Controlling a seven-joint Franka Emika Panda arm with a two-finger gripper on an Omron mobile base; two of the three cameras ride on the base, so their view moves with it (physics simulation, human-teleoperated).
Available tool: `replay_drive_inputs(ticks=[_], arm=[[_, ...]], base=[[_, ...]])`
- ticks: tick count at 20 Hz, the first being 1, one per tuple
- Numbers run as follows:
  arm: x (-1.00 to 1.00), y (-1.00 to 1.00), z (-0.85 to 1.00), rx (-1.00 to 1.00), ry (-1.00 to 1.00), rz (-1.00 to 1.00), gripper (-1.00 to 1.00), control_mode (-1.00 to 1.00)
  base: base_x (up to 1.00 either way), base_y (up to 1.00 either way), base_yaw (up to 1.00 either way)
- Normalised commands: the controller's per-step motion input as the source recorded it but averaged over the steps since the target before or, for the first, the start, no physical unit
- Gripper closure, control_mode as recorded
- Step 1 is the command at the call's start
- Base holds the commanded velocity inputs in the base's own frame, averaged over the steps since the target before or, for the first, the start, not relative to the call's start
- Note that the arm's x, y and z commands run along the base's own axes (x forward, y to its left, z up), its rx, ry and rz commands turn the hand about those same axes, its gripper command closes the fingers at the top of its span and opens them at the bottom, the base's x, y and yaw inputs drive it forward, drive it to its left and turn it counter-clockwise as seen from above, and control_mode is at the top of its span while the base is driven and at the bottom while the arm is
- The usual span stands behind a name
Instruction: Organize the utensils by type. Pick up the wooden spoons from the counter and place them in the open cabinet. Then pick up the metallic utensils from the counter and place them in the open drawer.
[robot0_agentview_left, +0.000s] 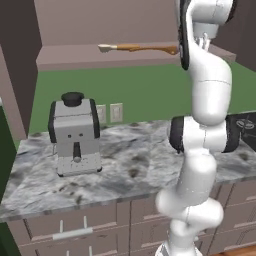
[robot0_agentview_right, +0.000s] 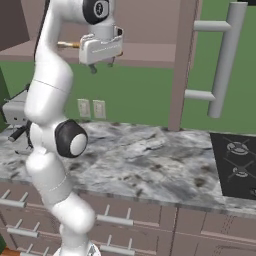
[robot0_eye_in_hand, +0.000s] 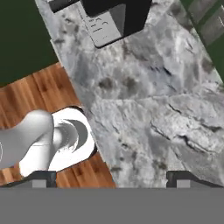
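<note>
End effector (robot0_agentview_right: 101, 66) raised at the open cabinet, fingers apart and empty.
A wooden spoon (robot0_agentview_left: 137, 48) lies on the cabinet shelf (robot0_agentview_left: 75, 57), above the table (robot0_agentview_left: 130, 165).

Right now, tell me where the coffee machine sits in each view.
Left base view: coffee machine left of centre, standing on the marbled counter.
Right base view: coffee machine at the left edge, partly behind the arm.
Hand view: coffee machine at top edge.
Shared landmark: the counter.
</note>
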Motion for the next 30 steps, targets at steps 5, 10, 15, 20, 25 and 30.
replay_drive_inputs(ticks=[5, 10, 15, 20, 25, 30], arm=[[-0.58, 0.25, -0.96, -0.46, 0.97, -0.27, -1.00, -1.00], [-1.00, 0.47, -1.00, -0.48, 0.04, -0.26, -1.00, -1.00], [-1.00, 0.01, -0.91, -0.31, -0.94, 0.00, -1.00, -1.00], [-1.00, 0.11, -0.77, -0.22, -1.00, 0.02, -1.00, -1.00], [-0.34, 0.12, -0.74, 0.08, -0.59, 0.22, -1.00, -1.00], [0.00, 0.00, -0.09, 0.25, -0.13, 0.15, -1.00, -1.00]], base=[[0.00, 0.00, 0.00], [0.00, 0.00, 0.00], [0.00, 0.00, 0.00], [0.00, 0.00, 0.00], [0.00, 0.00, 0.00], [0.00, 0.00, 0.00]])
